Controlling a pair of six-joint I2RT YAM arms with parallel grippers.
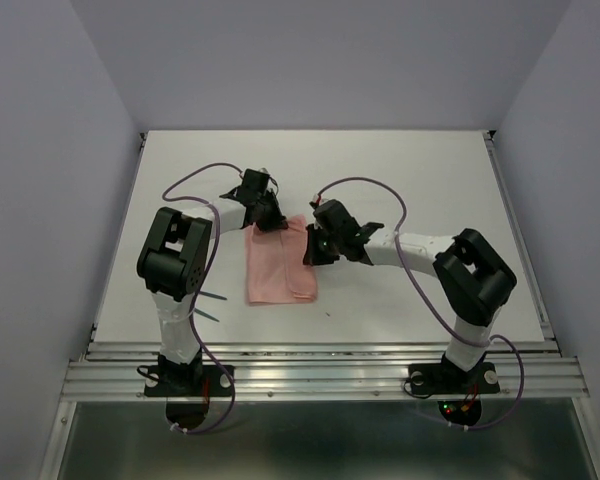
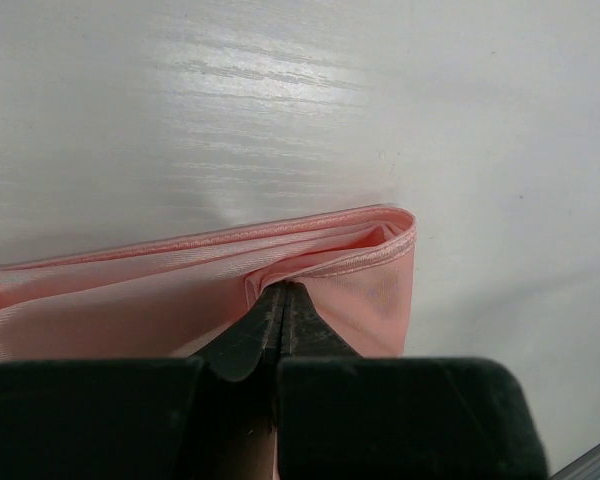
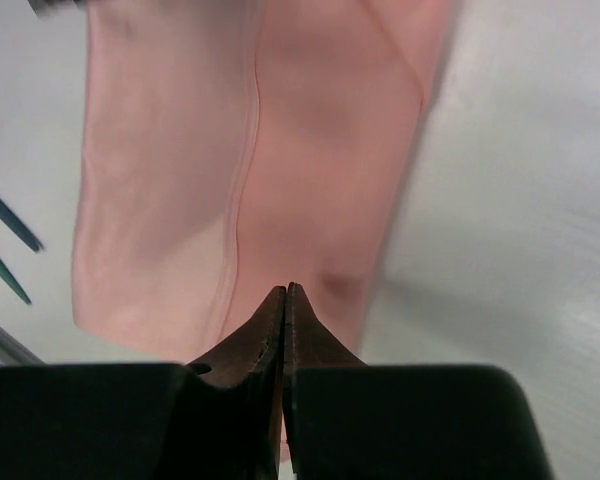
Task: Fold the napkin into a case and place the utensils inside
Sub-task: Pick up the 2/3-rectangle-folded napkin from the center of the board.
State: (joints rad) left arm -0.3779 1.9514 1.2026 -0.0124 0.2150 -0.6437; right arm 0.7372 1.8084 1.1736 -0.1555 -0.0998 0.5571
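Seen from above, the folded salmon-pink napkin (image 1: 280, 265) lies flat on the white table (image 1: 430, 180) between the arms. Only the left wrist view shows its far corner pinched in the closed left gripper (image 2: 284, 292), the hem bunched at the tips. The right gripper (image 3: 285, 292) is pressed shut over the napkin's right edge; whether cloth is caught cannot be told. Teal utensils (image 3: 8, 218) lie apart, left of the napkin.

White arms (image 1: 175, 328), black joints (image 1: 170, 250), looping purple cables (image 1: 360, 180).
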